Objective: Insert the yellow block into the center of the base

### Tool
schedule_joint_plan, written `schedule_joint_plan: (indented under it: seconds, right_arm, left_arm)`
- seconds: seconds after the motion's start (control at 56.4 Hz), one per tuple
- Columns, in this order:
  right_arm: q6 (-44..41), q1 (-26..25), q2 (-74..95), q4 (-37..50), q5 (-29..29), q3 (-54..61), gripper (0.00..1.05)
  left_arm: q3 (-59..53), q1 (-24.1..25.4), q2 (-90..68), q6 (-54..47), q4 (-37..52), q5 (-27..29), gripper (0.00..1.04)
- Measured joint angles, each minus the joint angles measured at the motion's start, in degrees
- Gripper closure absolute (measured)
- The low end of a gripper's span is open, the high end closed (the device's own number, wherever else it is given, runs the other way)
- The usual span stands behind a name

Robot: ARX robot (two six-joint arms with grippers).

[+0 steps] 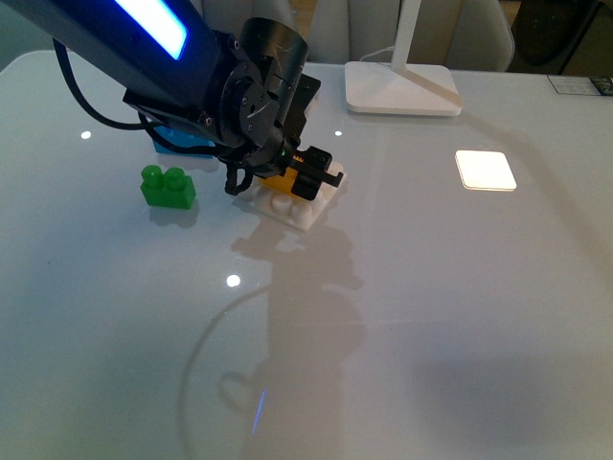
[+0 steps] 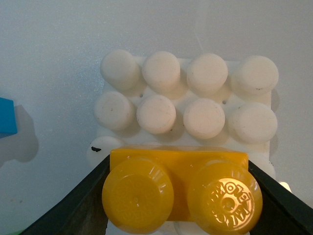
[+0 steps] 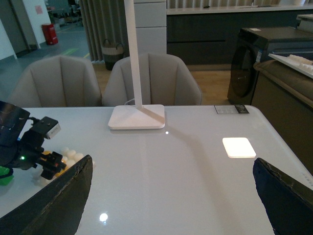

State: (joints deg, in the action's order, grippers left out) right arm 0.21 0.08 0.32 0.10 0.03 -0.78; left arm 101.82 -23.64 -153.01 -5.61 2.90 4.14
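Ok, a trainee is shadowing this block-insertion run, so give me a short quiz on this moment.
1. True or false: the left gripper holds the yellow block between its jaws, over the base.
2. Which brick stands left of the base in the front view? A green brick, B red brick, C purple brick.
3. What does the right gripper hold?
Key: 1 true; 2 A; 3 nothing, its jaws are open.

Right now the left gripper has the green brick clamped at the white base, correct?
Not green. The left gripper clamps the yellow block at the base, as the left wrist view shows. The green brick stands apart, ungripped, in the front view.
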Motion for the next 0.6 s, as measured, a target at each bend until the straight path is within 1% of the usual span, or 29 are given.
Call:
schedule_joint_plan:
  seconds: [0.319,0.603]
  right_arm:
    - [0.0,0.0,0.0,0.0,0.0,0.0,0.09]
    - [0.0,0.0,0.0,0.0,0.0,0.0,0.09]
  left_arm:
    - [0.0,0.0,-0.1,-2.7,1.2,-2.0,0.42]
    - [0.1,0.0,-0.1,-4.0,-0.7,-2.8,0.42]
